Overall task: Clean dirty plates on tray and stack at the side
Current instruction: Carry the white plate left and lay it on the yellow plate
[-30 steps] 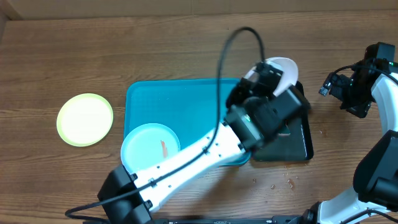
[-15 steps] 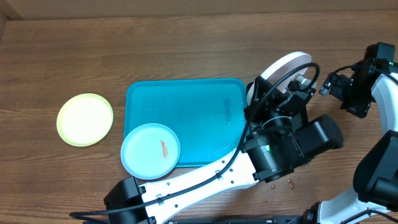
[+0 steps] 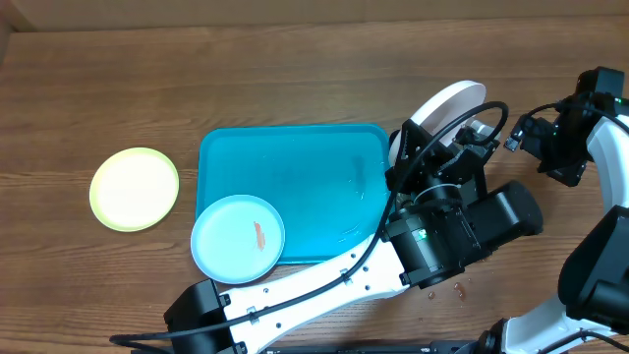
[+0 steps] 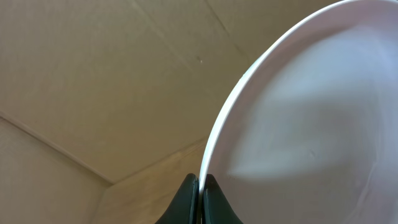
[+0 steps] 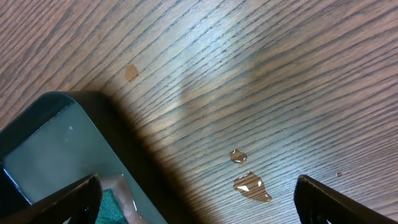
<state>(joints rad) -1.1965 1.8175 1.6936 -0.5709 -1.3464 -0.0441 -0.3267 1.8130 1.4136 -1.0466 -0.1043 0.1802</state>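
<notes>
Having swung clear of the tray [image 3: 295,157], I'm holding the white plate [image 3: 447,103] on edge just right of it, left jaws pinching its rim. Right jaws are idling open; the smeared blue plate [image 3: 237,239] is waiting.

no text, label, brand, number or sign can be read in any of the views, neither on the plates, the tray, the arms nor the wooden worktop.
</notes>
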